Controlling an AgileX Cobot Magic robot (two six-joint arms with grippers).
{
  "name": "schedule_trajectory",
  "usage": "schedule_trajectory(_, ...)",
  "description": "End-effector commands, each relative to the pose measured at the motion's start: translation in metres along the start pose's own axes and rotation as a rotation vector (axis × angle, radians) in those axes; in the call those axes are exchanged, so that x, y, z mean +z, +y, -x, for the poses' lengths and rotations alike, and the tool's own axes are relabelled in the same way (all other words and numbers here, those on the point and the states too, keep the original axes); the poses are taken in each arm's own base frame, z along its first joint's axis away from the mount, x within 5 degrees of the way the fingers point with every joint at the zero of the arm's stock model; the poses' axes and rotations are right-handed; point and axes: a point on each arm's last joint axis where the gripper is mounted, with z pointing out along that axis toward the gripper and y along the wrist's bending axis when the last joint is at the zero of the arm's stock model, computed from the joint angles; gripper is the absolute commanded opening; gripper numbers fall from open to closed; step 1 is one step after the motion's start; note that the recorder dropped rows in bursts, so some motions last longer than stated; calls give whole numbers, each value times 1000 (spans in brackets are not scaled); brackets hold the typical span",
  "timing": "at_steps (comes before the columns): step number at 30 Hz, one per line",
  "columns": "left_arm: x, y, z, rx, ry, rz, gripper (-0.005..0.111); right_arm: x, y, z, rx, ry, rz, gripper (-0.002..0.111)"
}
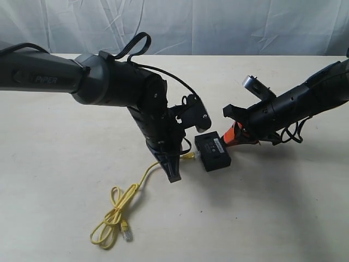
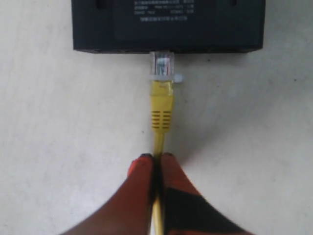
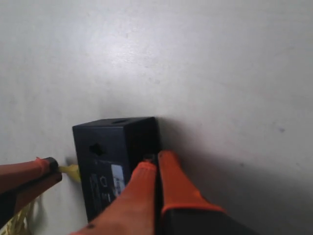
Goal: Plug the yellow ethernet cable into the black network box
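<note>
The black network box lies flat near the table's middle. My left gripper points steeply down just left of it and is shut on the yellow ethernet cable a short way behind its yellow boot. The clear plug is held level just above the table, its tip touching the box's left side. The cable's remaining length trails to a loose loop with the other plug. My right gripper is shut, its orange fingertips resting against the box on the side opposite the plug.
The cream table runs wide round the box, with a white cloth backdrop behind it. The left arm's thick black body and its black wire hang over the table's left half.
</note>
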Motion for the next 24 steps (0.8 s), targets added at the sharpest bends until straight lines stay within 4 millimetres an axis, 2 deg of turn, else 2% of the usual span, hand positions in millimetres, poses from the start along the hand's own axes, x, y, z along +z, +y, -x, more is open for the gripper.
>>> schedule_trajectory(1, -3, 0, 4, -13, -31, 2, 0, 3, 6, -2, -11, 18, 17, -1)
schedule_trajectory(14, -11, 0, 3, -12, -20, -7, 0, -1, -1, 1, 11, -4, -5, -1)
schedule_trajectory(19, -11, 9, -3, -45, -15, -11, 0, -8, -9, 3, 34, -23, -7, -1)
schedule_trajectory(24, -12, 9, -3, -41, -37, -42, 0, -8, -8, 3, 37, -24, -5, -1)
